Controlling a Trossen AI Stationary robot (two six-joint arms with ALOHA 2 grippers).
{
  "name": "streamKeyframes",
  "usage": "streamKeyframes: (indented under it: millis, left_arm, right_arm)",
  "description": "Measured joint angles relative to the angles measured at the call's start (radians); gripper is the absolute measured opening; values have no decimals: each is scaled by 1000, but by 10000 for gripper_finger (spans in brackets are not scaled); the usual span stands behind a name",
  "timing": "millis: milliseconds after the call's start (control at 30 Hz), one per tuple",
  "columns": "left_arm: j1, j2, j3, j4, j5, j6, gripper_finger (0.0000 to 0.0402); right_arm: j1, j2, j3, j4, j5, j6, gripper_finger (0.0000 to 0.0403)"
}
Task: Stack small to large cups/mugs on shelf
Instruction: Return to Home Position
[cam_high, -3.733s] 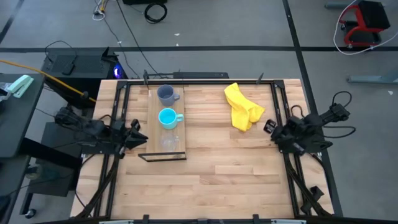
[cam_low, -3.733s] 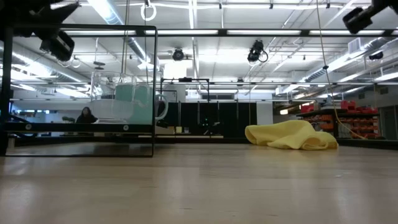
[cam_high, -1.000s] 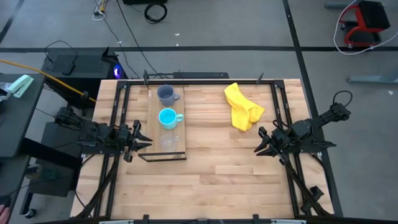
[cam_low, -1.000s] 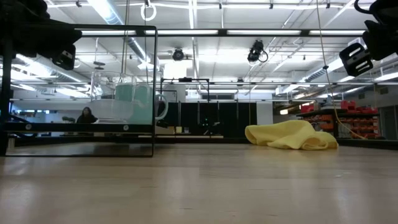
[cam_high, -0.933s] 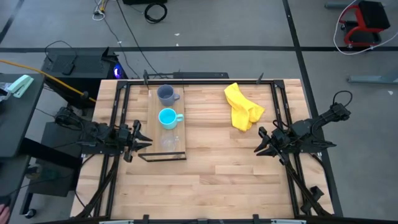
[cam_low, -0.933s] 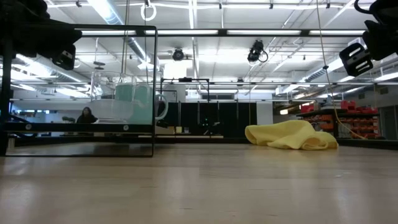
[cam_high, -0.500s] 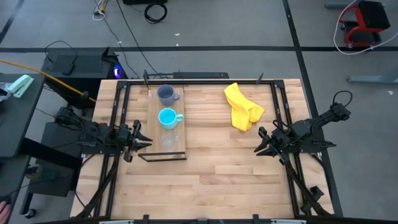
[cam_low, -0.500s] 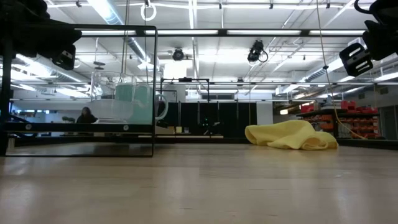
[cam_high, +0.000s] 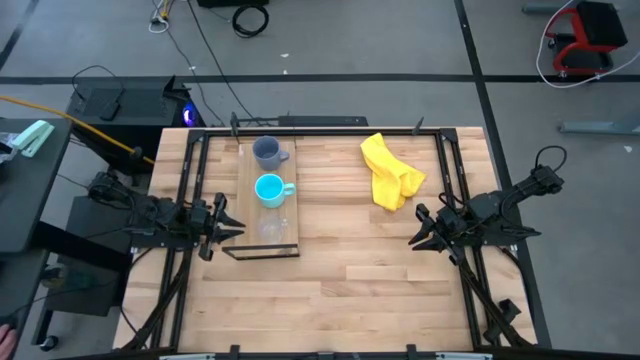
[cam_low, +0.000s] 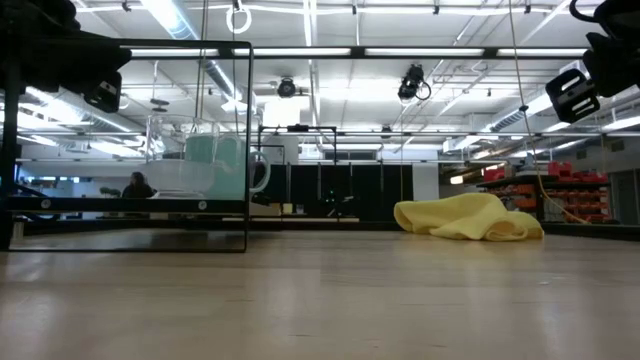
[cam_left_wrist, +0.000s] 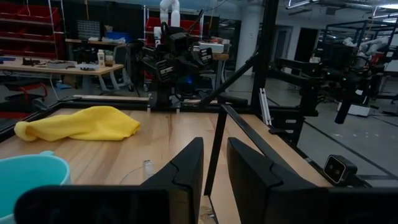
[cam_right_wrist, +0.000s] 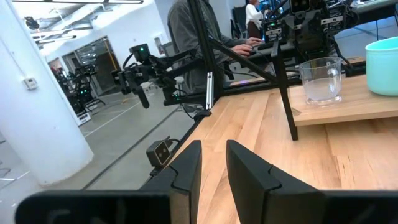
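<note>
The brown shelf (cam_high: 262, 205) with its dark frame stands on the table's left half. Three vessels stand in a row on it by their bases: the grey-blue mug (cam_high: 268, 152) at the far end, the turquoise mug (cam_high: 270, 188) in the middle, the clear glass cup (cam_high: 272, 228) at the near end. My left gripper (cam_high: 228, 228) hovers just left of the shelf's near end, partly open and empty. My right gripper (cam_high: 414, 240) hovers over the table's right part, partly open and empty, pointing toward the shelf. The glass cup (cam_right_wrist: 320, 79) and the turquoise mug (cam_right_wrist: 382, 65) also show in the right wrist view.
A crumpled yellow cloth (cam_high: 390, 172) lies at the far right of the table. The shelf's thin dark frame posts (cam_low: 247, 150) rise above its board. A dark rail frame (cam_high: 455, 180) runs along the table's edges. A person (cam_right_wrist: 186, 37) stands beyond the table's left side.
</note>
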Motion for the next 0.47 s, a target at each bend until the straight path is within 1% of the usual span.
streamKeyframes:
  millis: [300,467]
  left_arm:
    - [0,0,0,0,0,0,87]
    - [0,0,0,0,0,0,83]
  right_arm:
    - [0,0,0,0,0,0,83]
    - [0,0,0,0,0,0,83]
